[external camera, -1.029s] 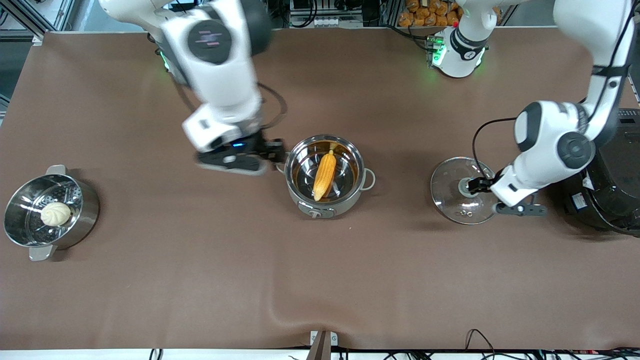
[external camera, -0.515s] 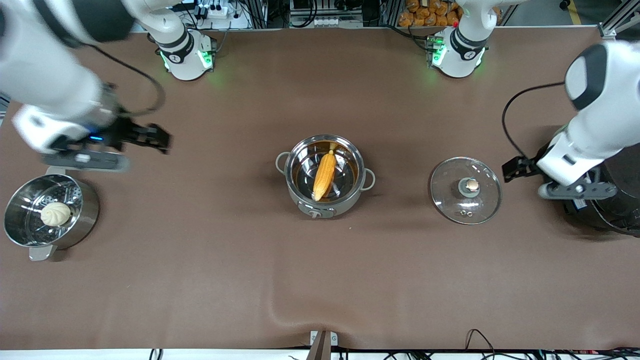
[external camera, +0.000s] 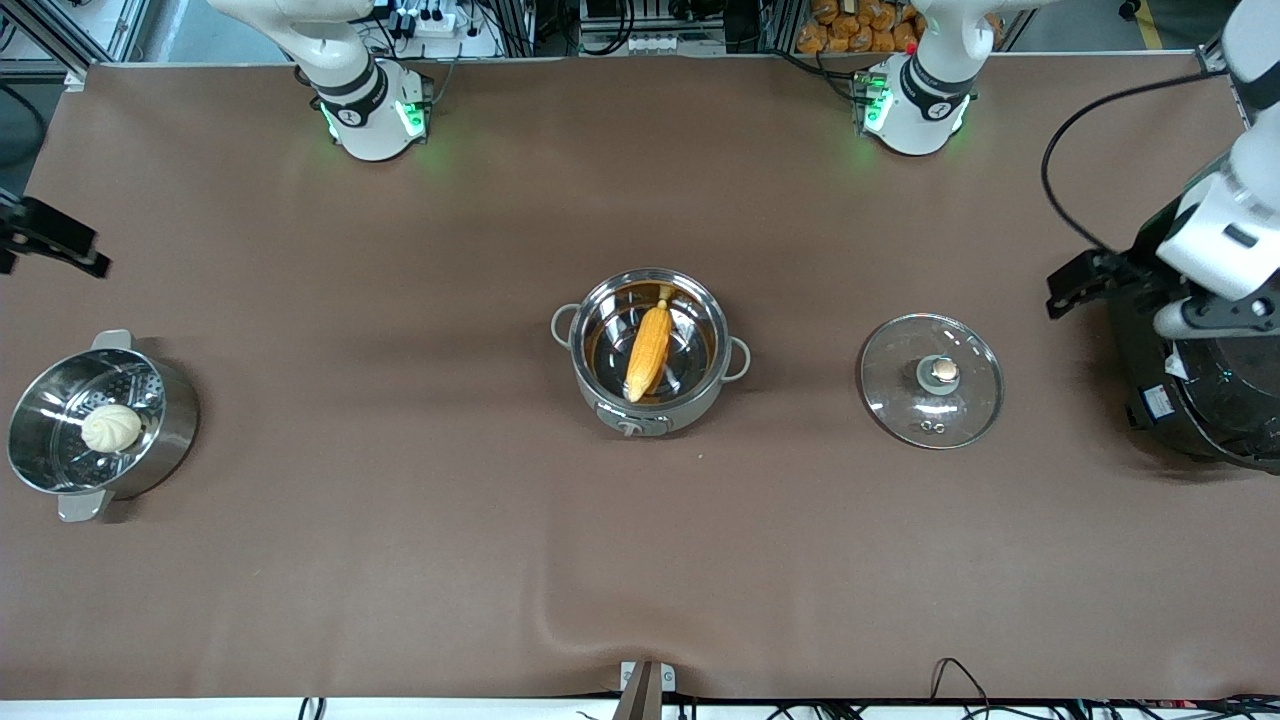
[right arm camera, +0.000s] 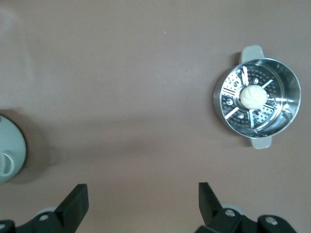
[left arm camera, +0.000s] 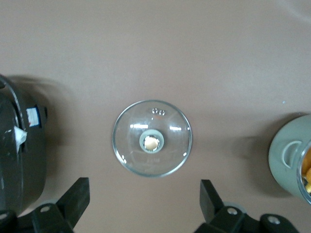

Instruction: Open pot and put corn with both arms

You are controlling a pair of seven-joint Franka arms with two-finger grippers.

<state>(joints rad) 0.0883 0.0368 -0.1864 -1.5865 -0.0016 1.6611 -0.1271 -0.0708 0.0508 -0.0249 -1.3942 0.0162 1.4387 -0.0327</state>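
Note:
The steel pot (external camera: 612, 409) stands open in the middle of the table with the yellow corn cob (external camera: 648, 350) lying inside it. Its glass lid (external camera: 932, 380) lies flat on the table beside it, toward the left arm's end, and also shows in the left wrist view (left arm camera: 152, 144). My left gripper (external camera: 1062, 290) is open and empty high over the table near the lid; its jaws (left arm camera: 144, 199) stand wide apart. My right gripper (external camera: 90, 255) is open and empty (right arm camera: 143, 199) over the table at the right arm's end.
A steel steamer pot (external camera: 170, 420) with a white bun (external camera: 111, 428) stands at the right arm's end, and shows in the right wrist view (right arm camera: 286, 104). The big black cooker (external camera: 1210, 400) stands at the left arm's end. The brown cloth has a wrinkle (external camera: 560, 625) near the front edge.
The left gripper rose away from the lid. The right gripper swung from beside the pot out to the right arm's end. Pot, corn and lid stayed.

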